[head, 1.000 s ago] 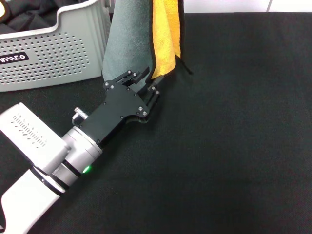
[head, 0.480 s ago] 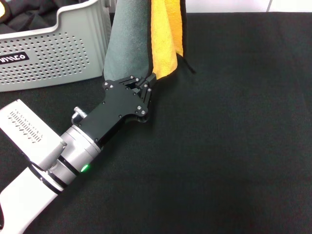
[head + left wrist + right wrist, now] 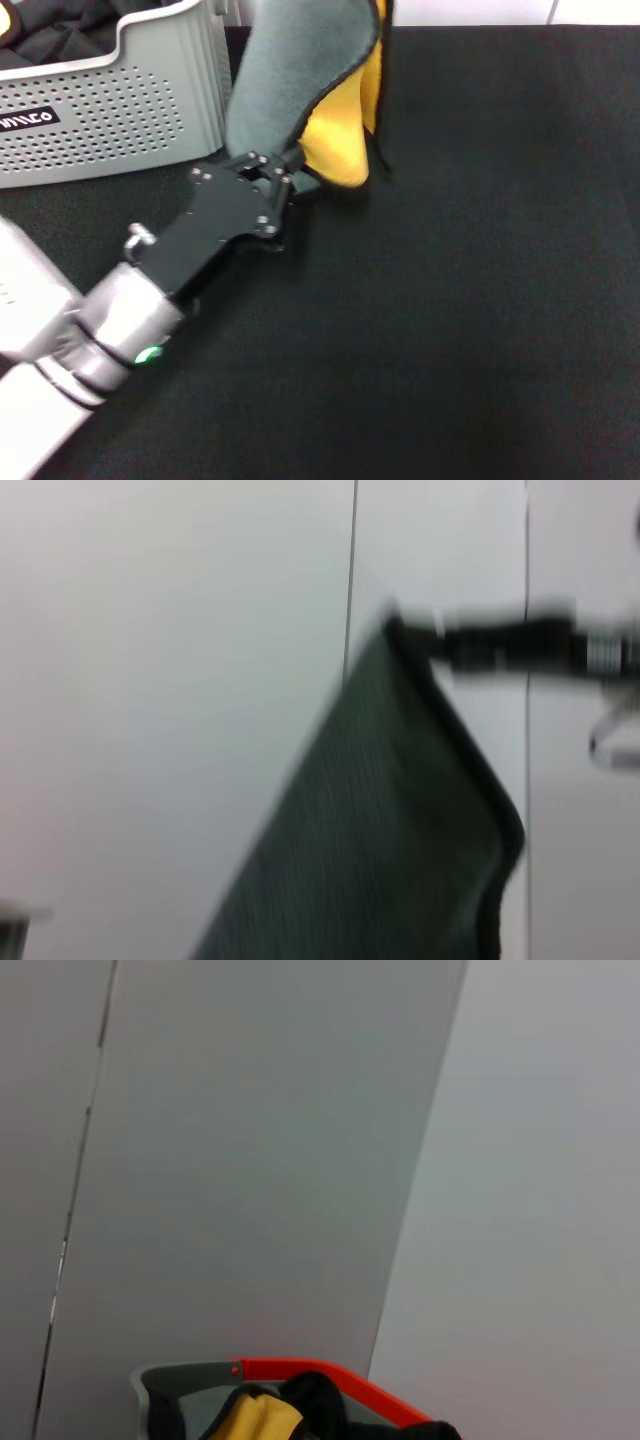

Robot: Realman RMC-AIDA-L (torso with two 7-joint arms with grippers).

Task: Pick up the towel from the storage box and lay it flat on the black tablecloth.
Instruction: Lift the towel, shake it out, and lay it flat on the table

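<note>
Head view: storage box (image 3: 110,100) holds seemingly dark cloth; left gripper (image 3: 283,176) pinches towel (image 3: 290,80).

Matte black fabric tablecloth (image 3: 470,300) covering the work surface

A light grey perforated plastic storage box (image 3: 110,110) is sitting directly on it at about ten o'clock.

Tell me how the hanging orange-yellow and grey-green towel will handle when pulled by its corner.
Probably floppy: the orange-yellow and grey-green cloth towel hangs in folds from above, its lower corner pinched by the left gripper. It likely drapes rather than holds shape, since the grey side curls over the yellow. Seemingly light; one corner grip shifts it.
</note>
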